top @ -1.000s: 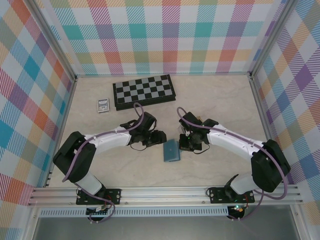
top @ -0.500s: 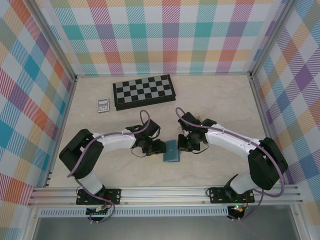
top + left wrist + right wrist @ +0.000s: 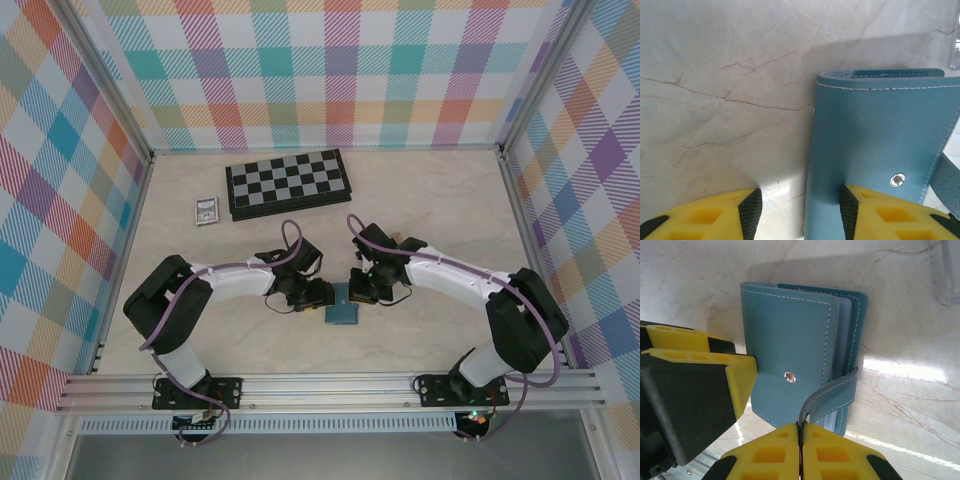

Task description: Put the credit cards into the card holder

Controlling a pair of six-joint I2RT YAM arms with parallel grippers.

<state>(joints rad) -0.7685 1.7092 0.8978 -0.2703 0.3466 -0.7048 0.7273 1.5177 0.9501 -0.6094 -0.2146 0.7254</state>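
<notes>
The teal-blue card holder [image 3: 340, 314] [image 3: 790, 352] [image 3: 880, 145] lies closed on the marble table between both arms. My right gripper [image 3: 801, 427] [image 3: 358, 293] is shut on the holder's strap [image 3: 832, 392], which it lifts off the silver snap stud [image 3: 789, 376]. My left gripper [image 3: 800, 212] [image 3: 318, 297] is open and straddles the holder's left edge. One of its fingertips [image 3: 848, 212] rests on the cover and the other [image 3: 751, 214] sits over bare table. Clear inner sleeves [image 3: 842, 325] show at the holder's open side. The credit cards are hidden from view.
A black-and-white chessboard [image 3: 288, 183] lies at the back, with a small silver-framed rectangle [image 3: 206, 210] to its left. A clear box edge [image 3: 944, 280] shows just beyond the holder. Plaid walls close off the left, back and right sides.
My left gripper has moved down and towards the front until it reached the holder's left edge. The right gripper has kept its grip on the strap and drifted slightly towards the left arm.
</notes>
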